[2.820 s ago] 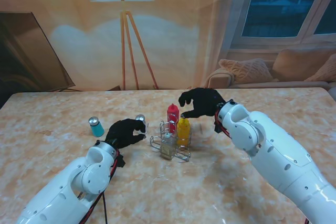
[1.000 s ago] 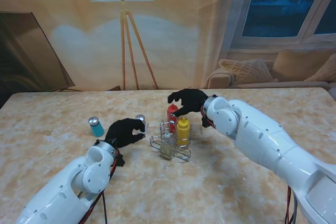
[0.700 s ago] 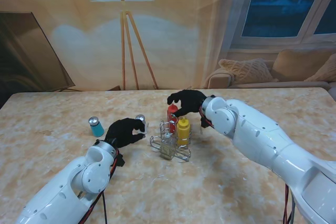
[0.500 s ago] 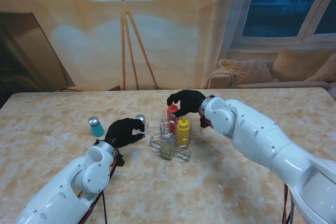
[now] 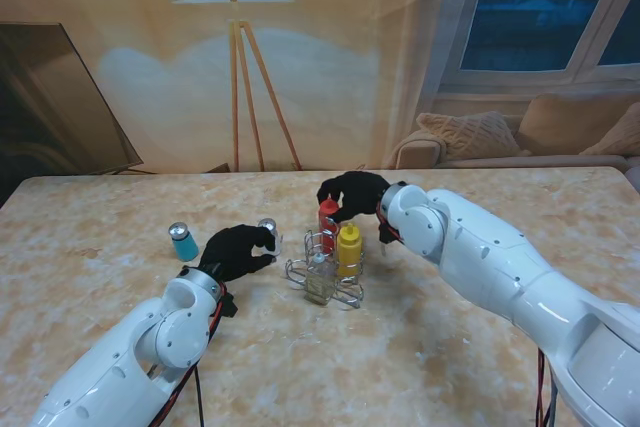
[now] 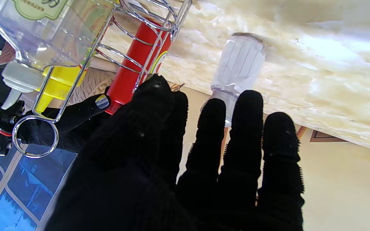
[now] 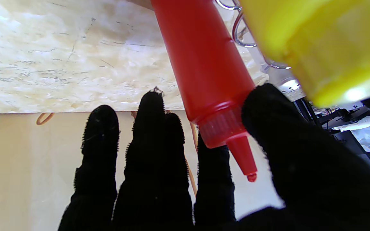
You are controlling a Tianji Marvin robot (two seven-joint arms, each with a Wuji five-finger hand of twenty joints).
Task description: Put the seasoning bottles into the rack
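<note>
On a marble-patterned table in a lamp-lit room, the upright red bottle was seen just behind the wire rack, its cap between the right hand's closing fingers, while the left hand, fingers apart, was held just short of an upright clear shaker.
</note>
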